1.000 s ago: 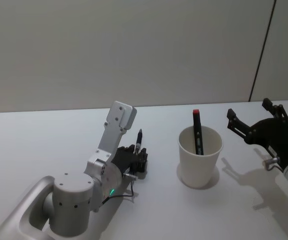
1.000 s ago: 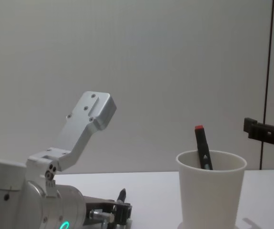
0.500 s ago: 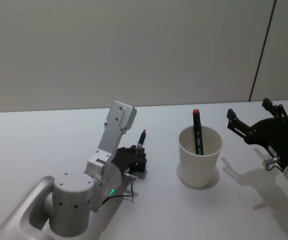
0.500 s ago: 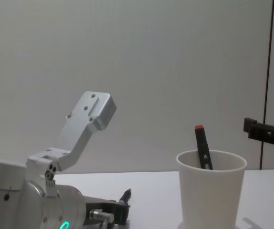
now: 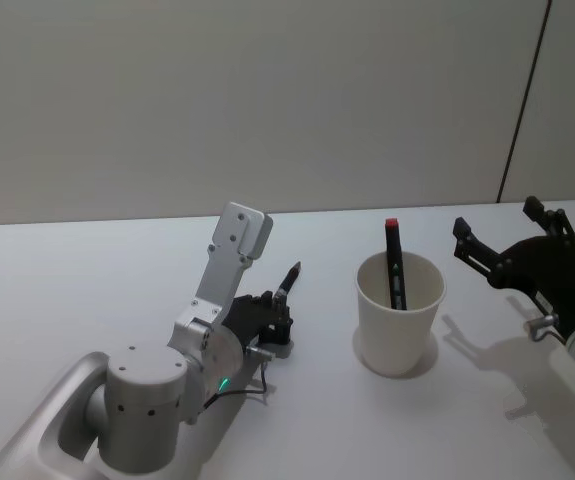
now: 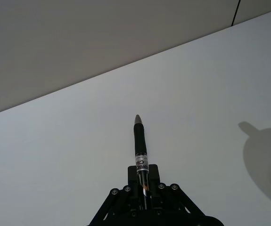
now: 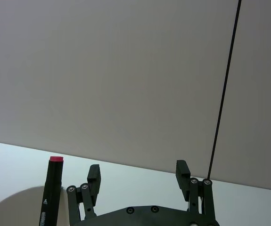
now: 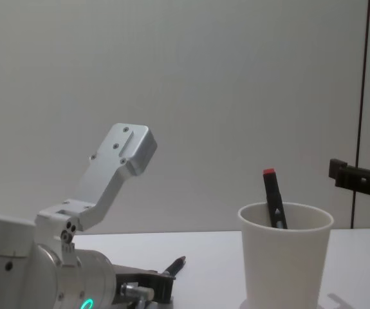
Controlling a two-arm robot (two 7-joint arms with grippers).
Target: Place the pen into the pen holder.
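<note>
Head view: left tool (image 5: 278, 323) clenched on pen (image 5: 287, 281), tip tilted toward pen holder (image 5: 399, 335). Holder contains one red-capped marker (image 5: 395, 268). Near holder, over counter (image 5: 67, 270): right tool (image 5: 498, 218), released.

Marker (image 5: 394, 255) lower half inside pen holder (image 5: 397, 340); pen (image 6: 140, 141) rear end within left gripper (image 6: 143, 176) jaws

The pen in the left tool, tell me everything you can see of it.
The pen is slim with a dark barrel, a grey pointed tip and a white printed band near its gripped end. The left tool is shut on that end, and the tip slants up toward the white paper cup, apart from it.
</note>
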